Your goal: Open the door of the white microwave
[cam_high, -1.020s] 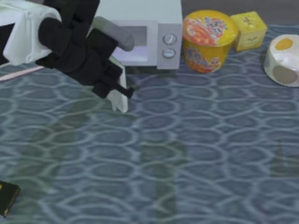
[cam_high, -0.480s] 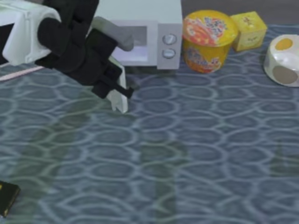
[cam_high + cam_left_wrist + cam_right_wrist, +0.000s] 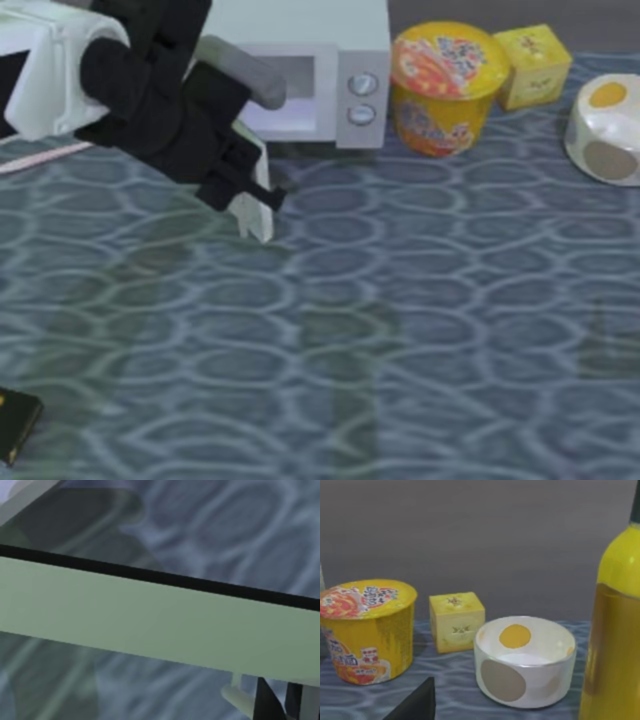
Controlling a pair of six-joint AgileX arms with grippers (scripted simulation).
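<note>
The white microwave (image 3: pixel 345 40) stands at the back of the table, left of centre, with two silver knobs (image 3: pixel 362 98) on its front. Its door (image 3: pixel 258 214) is swung out toward the front, and the cavity (image 3: pixel 295 85) shows behind it. My left gripper (image 3: pixel 262 192) is shut on the door's free edge. In the left wrist view the door (image 3: pixel 150 620) crosses the picture as a pale band, with its handle (image 3: pixel 236 697) beside the dark fingers (image 3: pixel 267 705). Only a dark part of my right gripper (image 3: pixel 415 707) shows, in the right wrist view.
A yellow noodle cup (image 3: pixel 447 85), a yellow cube (image 3: pixel 533 63) and a white rounded container (image 3: pixel 607 128) stand right of the microwave. A yellow bottle (image 3: pixel 615 630) rises close to the right wrist camera. A dark object (image 3: pixel 15 425) lies at the front left corner.
</note>
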